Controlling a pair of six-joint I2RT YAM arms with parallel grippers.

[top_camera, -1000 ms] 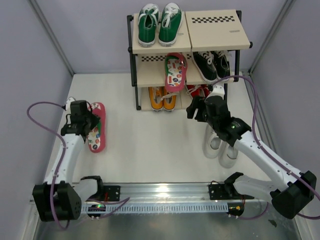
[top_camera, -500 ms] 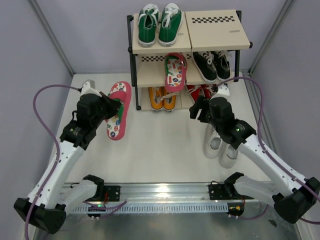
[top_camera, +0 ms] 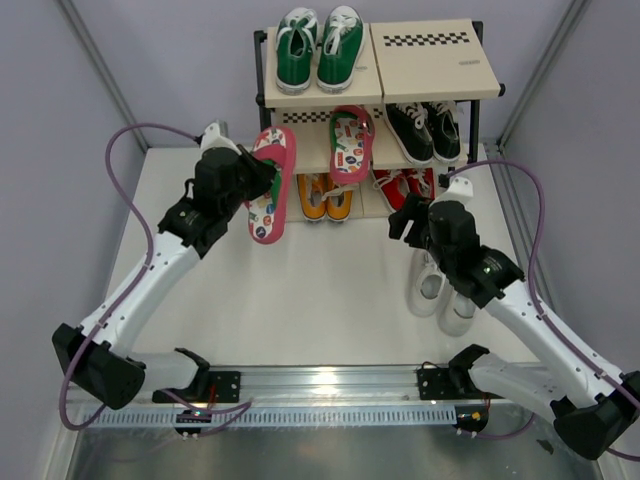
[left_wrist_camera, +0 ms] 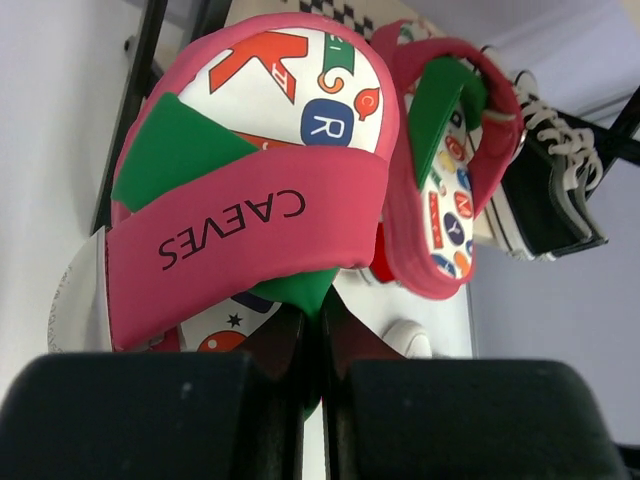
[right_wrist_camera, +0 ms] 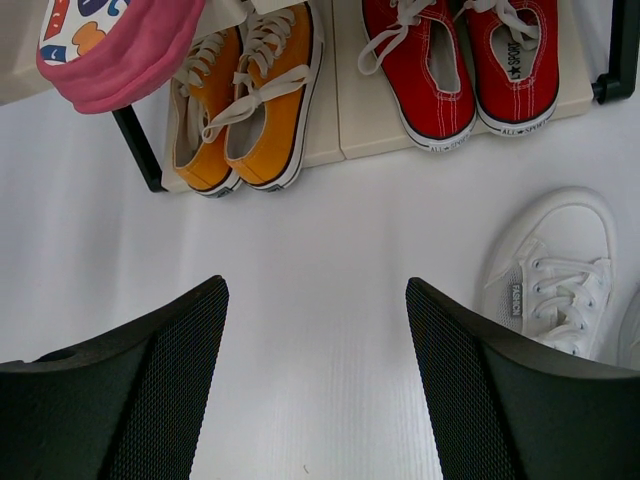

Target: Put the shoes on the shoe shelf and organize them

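My left gripper (top_camera: 257, 172) is shut on the green toe strap of a pink flip-flop (top_camera: 270, 188) and holds it in the air, just left of the shoe shelf's (top_camera: 430, 70) middle tier. In the left wrist view the jaws (left_wrist_camera: 312, 325) pinch the strap under the flip-flop (left_wrist_camera: 250, 200), with its mate (left_wrist_camera: 450, 190) beyond it on the shelf (top_camera: 352, 145). Orange sneakers (top_camera: 325, 196) sit on the bottom tier at left (right_wrist_camera: 245, 100). White sneakers (top_camera: 440, 290) stand on the floor at right. My right gripper (top_camera: 405, 225) is open and empty above the floor (right_wrist_camera: 315, 290), left of a white sneaker (right_wrist_camera: 555, 270).
Green sneakers (top_camera: 318, 45) fill the top tier's left half. Black sneakers (top_camera: 425, 128) sit on the middle tier at right, red sneakers (top_camera: 400, 185) on the bottom tier at right (right_wrist_camera: 460, 60). Grey walls close in both sides.
My left arm has lifted the pink flip-flop from the floor at the left and carried it up and right to the shelf's middle tier. My right gripper has drifted slightly right.
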